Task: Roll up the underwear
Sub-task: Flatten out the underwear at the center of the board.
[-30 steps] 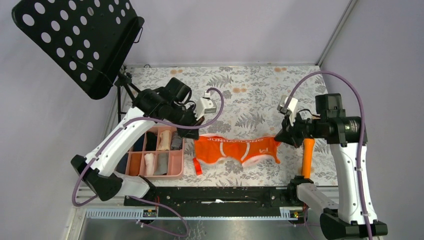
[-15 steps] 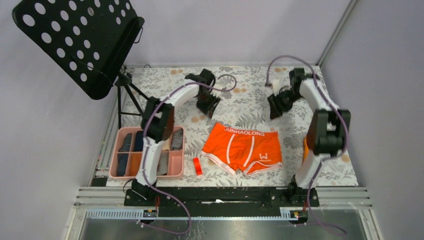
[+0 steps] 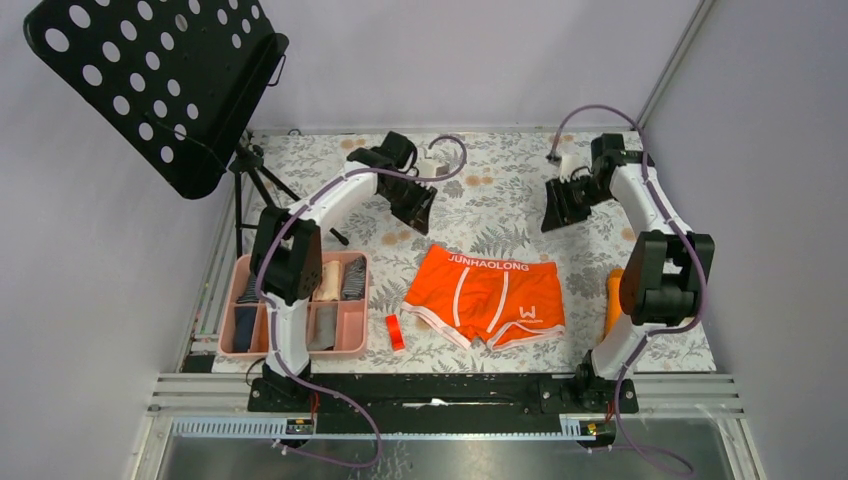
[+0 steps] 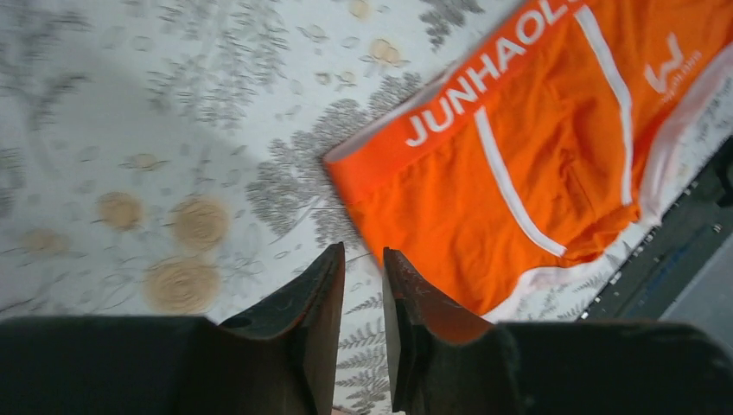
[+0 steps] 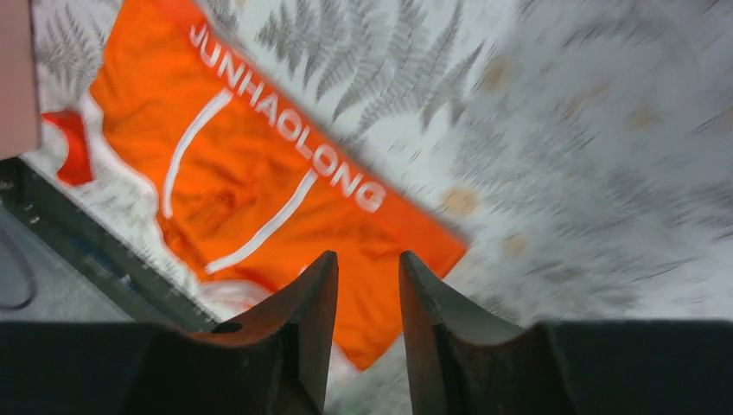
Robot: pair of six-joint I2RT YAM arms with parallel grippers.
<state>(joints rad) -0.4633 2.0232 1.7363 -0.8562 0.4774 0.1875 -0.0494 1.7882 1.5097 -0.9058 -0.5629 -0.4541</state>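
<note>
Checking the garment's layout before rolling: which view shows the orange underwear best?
Top external: it shows the orange underwear whole, spread flat, with every edge visible. The left wrist view catches only part of it, cut off by the frame. The right wrist view shows more, but blurred.

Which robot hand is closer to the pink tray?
Left. The left gripper hovers just past the pink tray's far right corner; the right gripper hangs much farther right, just past the orange underwear's far right corner.

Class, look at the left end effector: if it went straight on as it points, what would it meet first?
Probably the waistband corner of the orange underwear, just beyond the left end effector; depth is unclear, so the floral tablecloth beside that corner could come first.
</note>
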